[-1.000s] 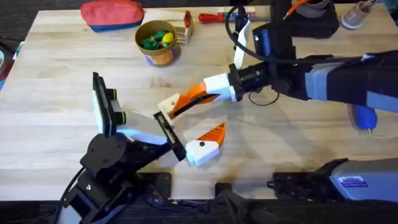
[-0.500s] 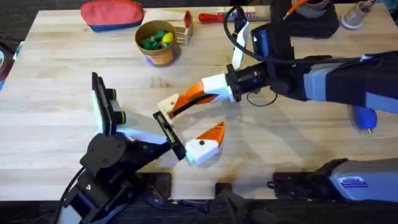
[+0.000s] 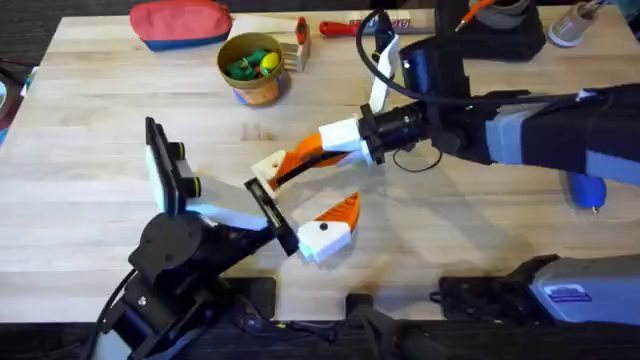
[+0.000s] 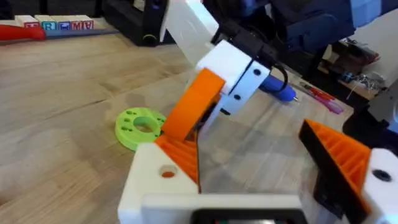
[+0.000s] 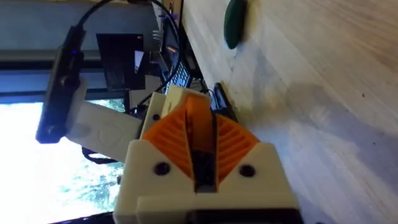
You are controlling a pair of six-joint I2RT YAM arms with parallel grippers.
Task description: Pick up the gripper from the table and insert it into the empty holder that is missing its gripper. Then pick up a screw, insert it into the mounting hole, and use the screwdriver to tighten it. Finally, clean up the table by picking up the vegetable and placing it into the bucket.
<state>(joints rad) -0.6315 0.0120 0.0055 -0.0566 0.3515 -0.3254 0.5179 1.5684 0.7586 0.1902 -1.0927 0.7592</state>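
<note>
Right fingers [image 3: 338, 133], seen from overhead, reach in from the right side and are clamped together on the gripper [image 3: 287, 162], the small orange wedge. Its wide end touches the holder [image 3: 266, 168], the cream mount that forms 1 of the left fingers [image 3: 325, 232]. The 2 left fingers are spread wide apart, the holder toward the far side and the white orange-tipped one toward the near edge of the surface [image 3: 100, 150]. At the back stands the bucket [image 3: 252, 68] with green and yellow pieces inside, near a red pouch [image 3: 180, 22]. The screwdriver [image 3: 585, 188] lies at the right, partly under the right arm.

From the left wrist, the holder [image 4: 149, 180] sits low in view with the ribbed orange gripper [image 4: 179, 152] pressed against its inner face. The right fingers [image 4: 239, 65] slant down onto it from above. The other left finger's orange pad [image 4: 339, 155] is well apart from the holder. A green disc [image 4: 140, 127] lies on the surface [image 4: 62, 93] just beside the holder.

From the right wrist, the orange ribbed pads of the right fingers [image 5: 233, 140] are closed on a thin dark edge between them, with the holder [image 5: 168, 102] just beyond their tips. A dark green oval [image 5: 235, 22] rests farther off on the surface [image 5: 323, 81].
</note>
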